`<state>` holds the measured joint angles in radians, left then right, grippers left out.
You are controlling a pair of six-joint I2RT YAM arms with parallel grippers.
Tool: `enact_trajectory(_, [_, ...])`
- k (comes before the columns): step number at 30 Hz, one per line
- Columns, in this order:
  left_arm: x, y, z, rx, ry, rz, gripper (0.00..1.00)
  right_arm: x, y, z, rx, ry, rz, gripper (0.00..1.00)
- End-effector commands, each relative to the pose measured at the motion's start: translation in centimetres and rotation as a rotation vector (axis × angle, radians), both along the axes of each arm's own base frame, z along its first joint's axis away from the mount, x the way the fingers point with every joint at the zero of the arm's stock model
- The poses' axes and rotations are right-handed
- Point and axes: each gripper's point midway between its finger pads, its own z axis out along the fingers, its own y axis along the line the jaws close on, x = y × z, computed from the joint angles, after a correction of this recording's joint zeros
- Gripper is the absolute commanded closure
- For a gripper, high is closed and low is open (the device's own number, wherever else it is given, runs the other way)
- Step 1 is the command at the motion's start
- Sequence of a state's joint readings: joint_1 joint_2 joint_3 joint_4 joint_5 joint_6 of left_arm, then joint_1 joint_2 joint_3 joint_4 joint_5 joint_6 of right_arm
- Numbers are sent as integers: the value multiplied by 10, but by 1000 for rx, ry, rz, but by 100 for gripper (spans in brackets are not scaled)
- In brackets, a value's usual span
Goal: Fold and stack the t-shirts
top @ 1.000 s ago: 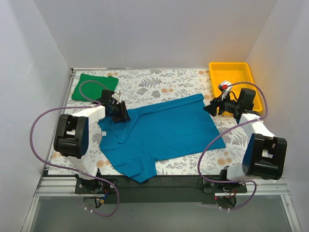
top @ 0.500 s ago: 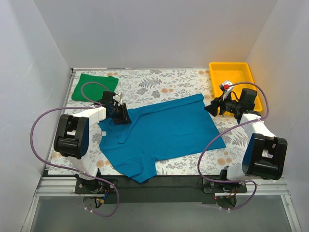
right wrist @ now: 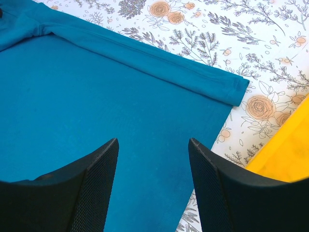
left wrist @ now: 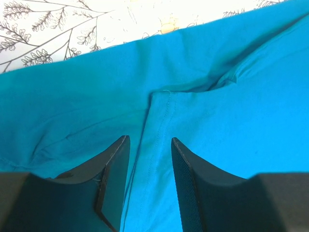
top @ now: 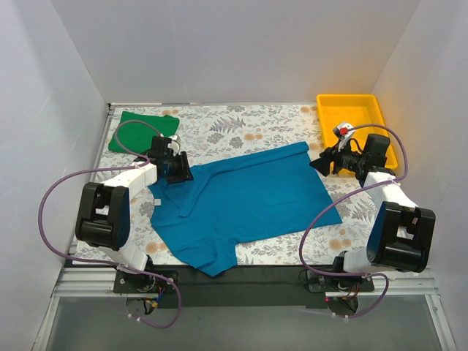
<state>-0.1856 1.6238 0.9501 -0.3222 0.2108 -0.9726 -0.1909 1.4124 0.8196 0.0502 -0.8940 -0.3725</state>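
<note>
A teal-blue t-shirt (top: 248,201) lies spread flat in the middle of the flowered table. A bright green t-shirt (top: 140,131) lies folded at the far left corner. My left gripper (top: 185,174) hovers low over the teal shirt's upper left part. In the left wrist view its jaws (left wrist: 150,139) stand apart over a stitched hem and a fold (left wrist: 164,111), with nothing pinched between them. My right gripper (top: 316,164) is open just past the shirt's right edge. The right wrist view shows it (right wrist: 153,141) above flat teal cloth (right wrist: 96,106), near a folded corner.
A yellow plastic tray (top: 323,117) stands at the far right corner, right behind the right gripper, and its edge (right wrist: 289,154) shows in the right wrist view. White walls close the table on three sides. Purple cables loop off both arms.
My left gripper has shifted a little up and to the left along the teal shirt's edge, and its arm has swung with it. The right arm has barely moved.
</note>
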Motion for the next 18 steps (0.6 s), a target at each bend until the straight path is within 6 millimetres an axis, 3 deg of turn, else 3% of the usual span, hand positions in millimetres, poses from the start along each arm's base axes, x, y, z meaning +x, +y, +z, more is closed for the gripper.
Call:
enact_trajectory(1, [-2, -2, 0, -2, -1, -19, 62, -4, 1, 1, 20, 2, 15, 33])
enact_trajectory(12, [-15, -11, -25, -29, 101, -62, 64, -4, -1, 0, 27, 6, 12, 33])
enact_trajectory(18, [-15, -16, -20, -53, 96, -83, 72, -4, -2, 0, 30, 7, 13, 33])
